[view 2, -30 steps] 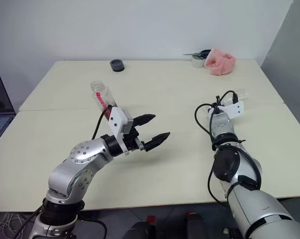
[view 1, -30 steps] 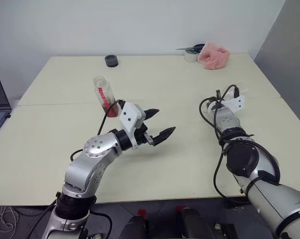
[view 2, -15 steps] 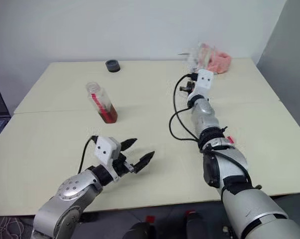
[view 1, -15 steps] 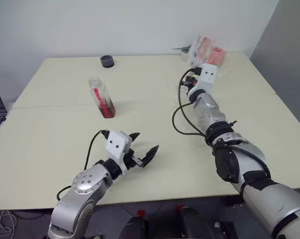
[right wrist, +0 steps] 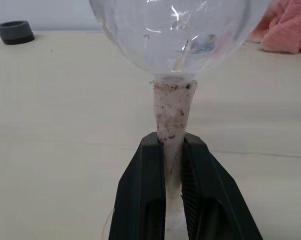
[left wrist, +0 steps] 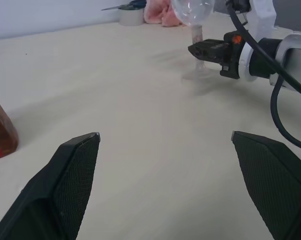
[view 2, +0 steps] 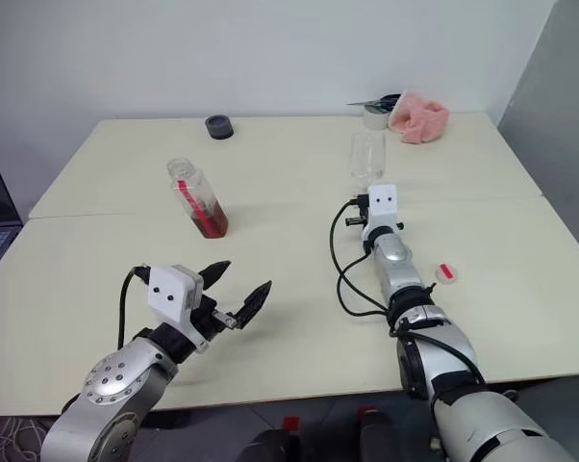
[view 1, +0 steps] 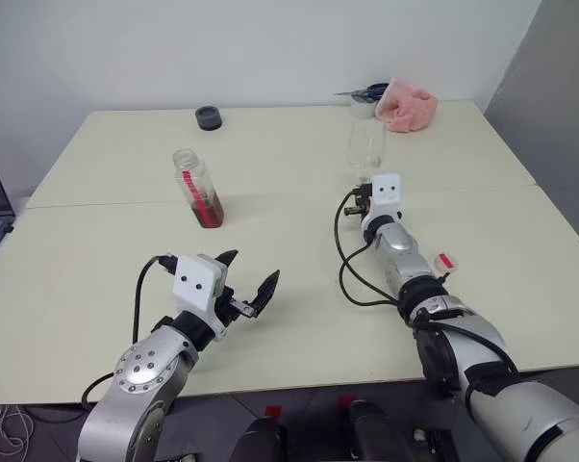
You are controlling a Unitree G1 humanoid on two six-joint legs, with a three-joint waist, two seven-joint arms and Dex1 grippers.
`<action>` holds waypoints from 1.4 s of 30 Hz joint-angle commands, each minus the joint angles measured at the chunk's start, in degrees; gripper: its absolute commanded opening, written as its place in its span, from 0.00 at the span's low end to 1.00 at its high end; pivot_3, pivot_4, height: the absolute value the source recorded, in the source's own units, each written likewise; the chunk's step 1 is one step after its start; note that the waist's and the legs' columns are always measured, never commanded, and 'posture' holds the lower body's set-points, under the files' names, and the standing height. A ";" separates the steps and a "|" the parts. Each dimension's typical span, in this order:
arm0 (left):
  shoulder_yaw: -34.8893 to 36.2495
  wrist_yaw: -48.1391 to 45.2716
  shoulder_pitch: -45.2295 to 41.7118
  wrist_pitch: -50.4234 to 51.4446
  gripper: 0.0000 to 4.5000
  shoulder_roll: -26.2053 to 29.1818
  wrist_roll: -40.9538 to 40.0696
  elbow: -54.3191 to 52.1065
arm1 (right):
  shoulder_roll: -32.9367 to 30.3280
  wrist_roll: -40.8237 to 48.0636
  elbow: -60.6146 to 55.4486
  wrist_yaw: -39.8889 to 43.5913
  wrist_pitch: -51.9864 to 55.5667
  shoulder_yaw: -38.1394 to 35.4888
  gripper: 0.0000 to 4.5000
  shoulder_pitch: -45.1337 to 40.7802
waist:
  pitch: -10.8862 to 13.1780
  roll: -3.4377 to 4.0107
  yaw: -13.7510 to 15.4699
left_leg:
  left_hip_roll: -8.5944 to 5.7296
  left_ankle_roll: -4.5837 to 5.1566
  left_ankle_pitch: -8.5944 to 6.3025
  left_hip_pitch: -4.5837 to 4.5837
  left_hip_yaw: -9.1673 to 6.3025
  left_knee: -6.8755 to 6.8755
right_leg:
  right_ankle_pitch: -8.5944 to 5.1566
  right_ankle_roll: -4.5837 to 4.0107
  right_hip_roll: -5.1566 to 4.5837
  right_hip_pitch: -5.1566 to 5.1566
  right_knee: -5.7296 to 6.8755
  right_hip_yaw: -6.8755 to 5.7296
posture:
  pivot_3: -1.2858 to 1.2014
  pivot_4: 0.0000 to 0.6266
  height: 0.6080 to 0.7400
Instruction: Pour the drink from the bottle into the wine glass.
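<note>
Now the wine glass (view 2: 366, 154) has been stood upright right of the bottle (view 2: 198, 197), stem clamped by the right gripper (right wrist: 173, 165); the left gripper (view 2: 230, 289), empty and spread, has been drawn back, pouring unstarted.

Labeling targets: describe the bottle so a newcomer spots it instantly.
On the cream table, look at the left half, just beyond the seam. The bottle stands upright there, clear and squarish, uncapped, with a red label strip and dark reddish drink low inside. The wine glass opposite has a stem.

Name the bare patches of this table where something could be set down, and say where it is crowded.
Bare: between the bottle and the wine glass, and along the table's left side. Crowded: the far right corner, with the pink cloth and tape roll.
</note>
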 commanded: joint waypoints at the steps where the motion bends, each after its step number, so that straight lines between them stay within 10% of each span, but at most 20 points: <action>1: 0.99 -0.07 -0.20 -1.35 1.00 0.24 0.02 -2.23 | -0.27 0.52 -5.31 0.71 2.74 -0.18 0.04 2.54 | 0.00 0.00 0.01 | -0.01 0.00 0.00 0.00 0.00 0.00 | 0.00 0.00 0.00 0.01 0.00 -0.01 | 0.52 0.24 1.00; 11: 1.03 -1.11 -0.33 -0.48 1.00 0.20 -1.57 -1.68 | -0.74 0.29 -31.01 5.20 16.53 3.40 0.04 17.21 | -0.04 -0.02 0.37 | -0.01 0.00 0.00 0.04 -0.07 0.02 | 0.00 0.00 -0.01 0.08 -0.01 -0.03 | 0.52 0.24 1.00; 21: 3.23 -5.71 -1.13 4.88 1.00 1.92 -11.77 -2.12 | 0.40 0.08 -32.56 9.05 19.50 5.64 0.04 14.19 | -0.03 -0.02 0.15 | 0.02 0.00 0.00 0.06 -0.05 0.01 | 0.00 0.00 0.02 0.06 0.00 -0.07 | 0.52 0.24 1.00; 42: 12.47 -0.91 7.98 -2.73 1.00 1.59 -8.17 -2.41 | 9.10 -5.41 4.02 9.74 -0.03 8.97 0.04 -6.14 | -0.02 -0.01 0.25 | -0.03 -0.01 0.00 0.01 -0.08 -0.01 | 0.01 -0.02 0.01 -0.01 -0.06 -0.07 | 0.52 0.24 1.00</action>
